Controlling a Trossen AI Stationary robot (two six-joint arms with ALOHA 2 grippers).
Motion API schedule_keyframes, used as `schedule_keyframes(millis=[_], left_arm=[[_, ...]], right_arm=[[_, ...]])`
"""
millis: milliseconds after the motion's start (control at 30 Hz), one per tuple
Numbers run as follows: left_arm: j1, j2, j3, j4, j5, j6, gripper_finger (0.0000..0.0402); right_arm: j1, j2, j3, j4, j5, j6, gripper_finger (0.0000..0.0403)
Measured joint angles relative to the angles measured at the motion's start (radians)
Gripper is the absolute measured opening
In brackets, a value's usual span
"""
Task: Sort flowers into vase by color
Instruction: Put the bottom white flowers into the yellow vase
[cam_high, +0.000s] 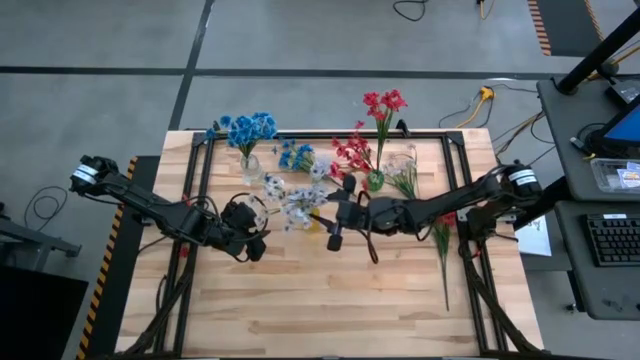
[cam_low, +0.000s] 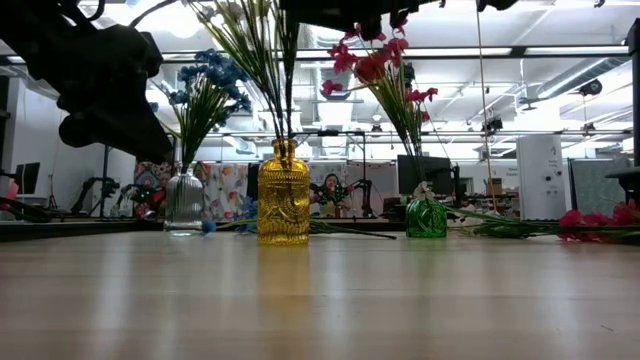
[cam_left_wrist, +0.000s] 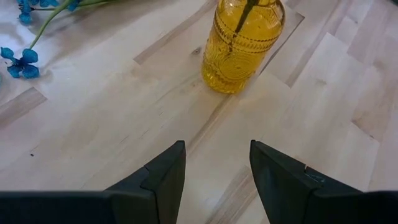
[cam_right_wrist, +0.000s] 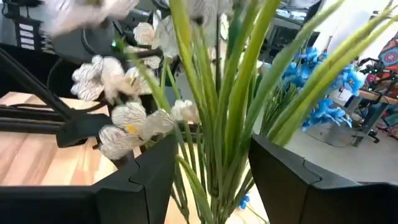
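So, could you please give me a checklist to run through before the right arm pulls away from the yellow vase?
1. Right gripper open, fingers either side of the stems: ok.
2. White flowers standing in the yellow vase: ok.
3. Yellow vase upright: ok.
4. Left gripper open, empty, clear of the vase: ok.
5. All flowers sorted: not ok; a blue flower and a red flower lie loose.
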Motion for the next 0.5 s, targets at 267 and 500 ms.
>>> schedule_keyframes(millis=[267,500], left_arm=[[0.0,0.0,0.0,0.0,0.0,0.001,0.0166],[0.0,0.0,0.0,0.0,0.0,0.0,0.0166]], right_arm=[[-0.003,0.018,-0.005,-0.055,0.084,0.008,0.0192],[-0.001,0.018,-0.015,-0.098,0.084,0.03,0.0192]])
